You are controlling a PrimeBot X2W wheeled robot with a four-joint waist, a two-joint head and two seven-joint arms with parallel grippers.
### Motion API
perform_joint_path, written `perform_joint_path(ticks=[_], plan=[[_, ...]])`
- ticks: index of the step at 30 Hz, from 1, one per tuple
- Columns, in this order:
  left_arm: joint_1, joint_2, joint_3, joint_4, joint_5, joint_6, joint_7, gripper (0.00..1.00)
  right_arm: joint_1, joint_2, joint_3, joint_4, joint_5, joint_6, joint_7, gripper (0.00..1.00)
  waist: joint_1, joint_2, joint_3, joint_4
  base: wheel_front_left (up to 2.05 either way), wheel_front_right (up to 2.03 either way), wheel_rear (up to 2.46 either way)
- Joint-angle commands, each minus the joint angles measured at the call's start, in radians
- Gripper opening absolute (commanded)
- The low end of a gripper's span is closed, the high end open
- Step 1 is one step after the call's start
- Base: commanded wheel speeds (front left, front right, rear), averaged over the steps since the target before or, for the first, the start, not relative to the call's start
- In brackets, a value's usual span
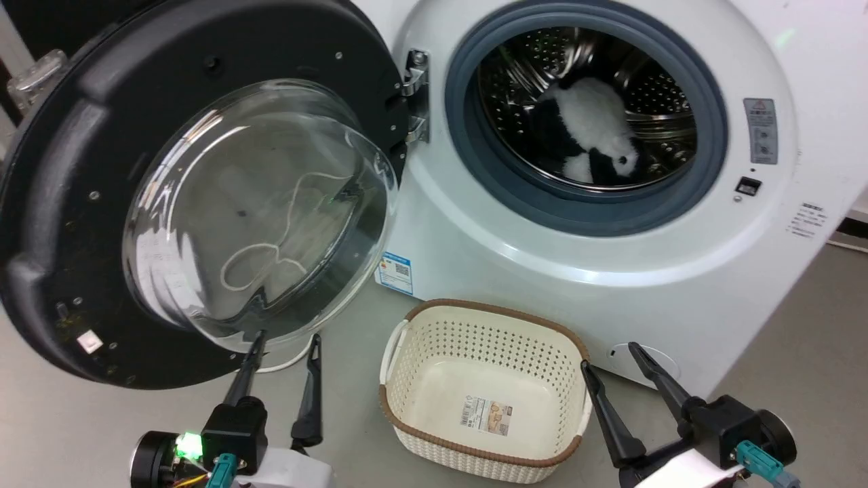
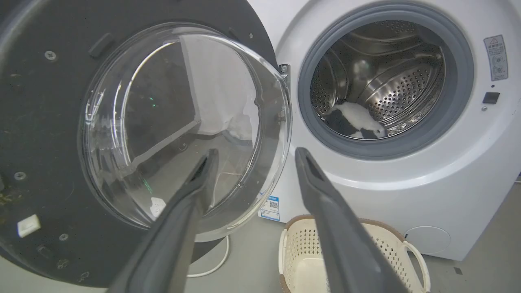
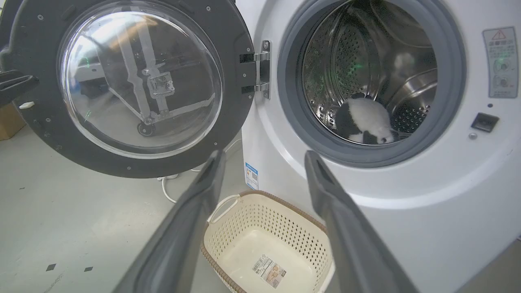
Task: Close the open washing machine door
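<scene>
Washing machine door point(image 1: 61, 203) wide open, glossy black rim, clear domed glass, left claw point(image 1: 288, 337) and right claw point(image 1: 608, 355) spread apart

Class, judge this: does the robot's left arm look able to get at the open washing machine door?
Probably yes: the open left gripper hovers near the washing machine door's lower edge, nothing between them; the basket stands aside.

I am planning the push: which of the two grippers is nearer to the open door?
The left gripper: it points at the lower edge of the washing machine door, while the right gripper stands beside the basket.
</scene>
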Motion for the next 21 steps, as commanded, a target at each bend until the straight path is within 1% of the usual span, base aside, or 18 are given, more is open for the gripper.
perform_joint_path(ticks=[1, 7, 8, 10, 11, 12, 16, 19, 21], plan=[[0.012, 0.008, -0.008, -0.009, -0.007, -0.004, -0.011, 0.0, 0.017, -0.006, 0.003, 0.003, 0.013, 0.001, -0.013, 1.0, 0.0, 0.0, 0.001, 0.009, 0.0, 0.0, 0.0], [0.001, 0.022, -0.006, -0.042, -0.005, -0.007, -0.022, 0.0, 0.029, -0.006, 0.002, -0.005, 0.013, 0.001, -0.023, 1.0, 0.0, 0.0, 0.014, 0.021, 0.0, 0.0, 0.0], [-0.005, 0.022, 0.006, -0.072, -0.017, -0.007, -0.026, 0.0, 0.029, -0.009, 0.004, -0.007, 0.013, 0.001, -0.027, 1.0, 0.0, 0.0, 0.024, 0.02, 0.0, 0.0, 0.0], [-0.011, 0.023, 0.015, -0.088, -0.024, -0.009, -0.028, 0.0, 0.029, -0.012, 0.006, -0.008, 0.013, 0.001, -0.03, 1.0, 0.0, 0.0, 0.03, 0.019, 0.0, 0.0, 0.0], [-0.026, 0.023, 0.044, -0.122, -0.048, -0.016, -0.032, 0.0, 0.026, -0.018, 0.01, -0.009, 0.014, 0.001, -0.034, 1.0, 0.0, 0.0, 0.04, 0.017, 0.0, 0.0, 0.0], [-0.026, 0.023, 0.044, -0.122, -0.048, -0.016, -0.032, 0.0, 0.026, -0.018, 0.01, -0.009, 0.014, 0.001, -0.034, 1.0, 0.0, 0.0, 0.04, 0.017, 0.0, 0.0, 0.0], [-0.071, 0.037, 0.122, -0.185, -0.086, -0.034, -0.041, 0.0, 0.016, -0.035, 0.016, -0.01, 0.019, 0.001, -0.042, 1.0, 0.0, 0.0, 0.065, 0.01, 0.0, 0.0, 0.0], [-0.119, 0.028, 0.218, -0.216, -0.165, -0.05, -0.047, 0.0, 0.007, -0.044, 0.019, -0.009, 0.024, 0.001, -0.048, 1.0, 0.0, 0.0, 0.08, 0.004, 0.0, 0.0, 0.0], [-0.162, 0.038, 0.29, -0.218, -0.215, -0.069, -0.051, 0.0, 0.0, -0.05, 0.026, -0.009, 0.028, 0.001, -0.052, 1.0, 0.0, 0.0, 0.09, 0.0, 0.0, 0.0, 0.0]])
